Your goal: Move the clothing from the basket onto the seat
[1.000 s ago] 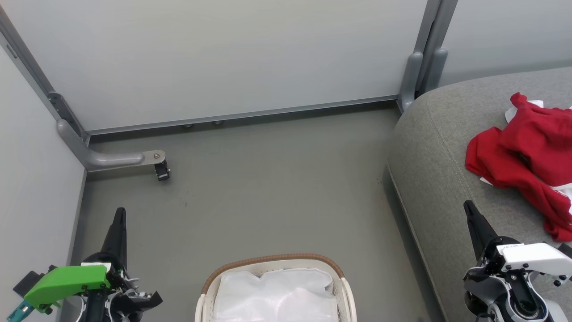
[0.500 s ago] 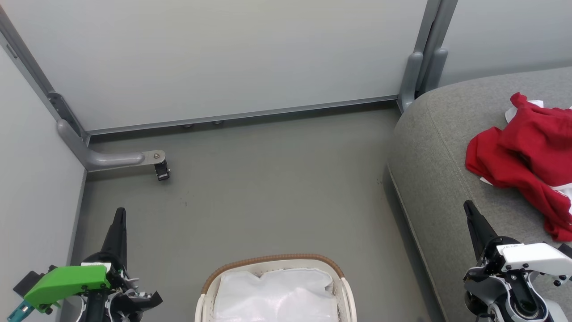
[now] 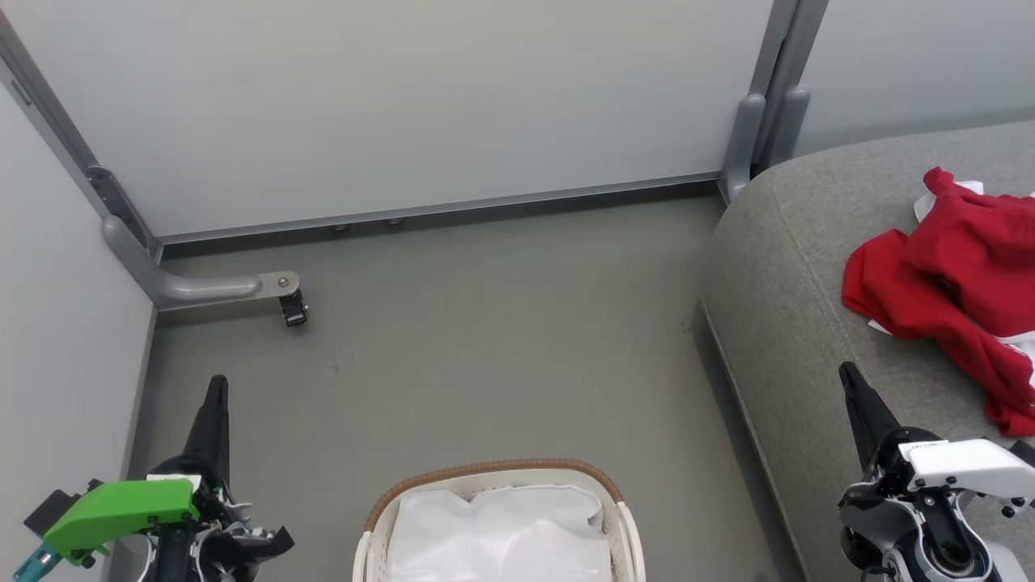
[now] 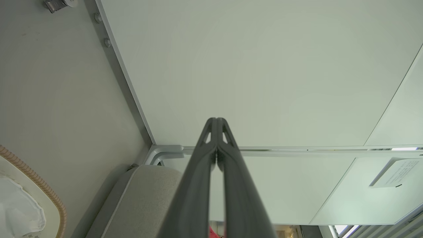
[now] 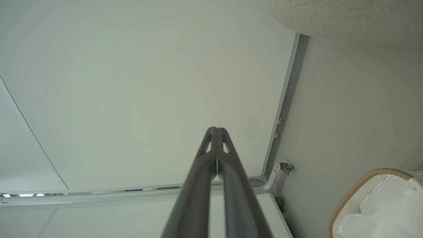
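head view: the grey seat [image 3: 808, 267] takes up the right side of the frame, and the red clothing [image 3: 954, 283] lies crumpled on it at the right edge, well apart from the basket [image 3: 493, 470]. the basket sits on the floor [image 3: 485, 339] at bottom centre, its white liner [image 3: 501, 533] showing inside. the left gripper [image 3: 217, 386] at lower left and the right gripper [image 3: 847, 373] at lower right both have their fingers pressed together, holding nothing.
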You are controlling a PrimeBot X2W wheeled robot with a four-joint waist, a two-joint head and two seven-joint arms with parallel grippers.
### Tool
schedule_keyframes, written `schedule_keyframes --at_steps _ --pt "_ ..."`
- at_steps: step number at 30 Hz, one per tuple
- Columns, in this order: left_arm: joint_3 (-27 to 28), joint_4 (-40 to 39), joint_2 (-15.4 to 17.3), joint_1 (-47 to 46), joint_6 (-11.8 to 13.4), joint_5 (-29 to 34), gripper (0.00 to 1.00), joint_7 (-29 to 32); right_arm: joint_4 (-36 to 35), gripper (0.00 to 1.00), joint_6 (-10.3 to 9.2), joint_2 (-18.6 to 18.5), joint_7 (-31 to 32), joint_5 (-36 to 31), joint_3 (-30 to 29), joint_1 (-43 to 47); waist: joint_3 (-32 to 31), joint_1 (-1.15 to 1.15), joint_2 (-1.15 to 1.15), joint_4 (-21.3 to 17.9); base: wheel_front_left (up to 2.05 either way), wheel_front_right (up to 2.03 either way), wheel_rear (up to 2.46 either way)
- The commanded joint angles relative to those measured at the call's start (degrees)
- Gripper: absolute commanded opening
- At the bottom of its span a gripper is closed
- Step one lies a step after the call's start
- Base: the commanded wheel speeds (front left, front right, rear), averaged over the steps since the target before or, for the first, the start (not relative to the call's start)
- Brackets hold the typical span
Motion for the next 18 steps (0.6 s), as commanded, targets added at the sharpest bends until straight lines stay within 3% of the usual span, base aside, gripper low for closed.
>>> schedule_keyframes --at_steps 1,18 --pt "0.15 -0.04 0.08 -0.63 -0.02 -0.16 0.0 0.18 -0.15 0.0 -0.02 -0.34 0.18 0.24 -0.1 0.62 0.0 0.0 0.0 0.0 0.0 0.0 0.0" --pt "0.14 -0.01 0.08 -0.63 -0.02 -0.16 0.0 0.18 -0.15 0.0 -0.02 -0.34 0.17 0.23 -0.1 0.62 0.0 0.0 0.0 0.0 0.0 0.0 0.0"
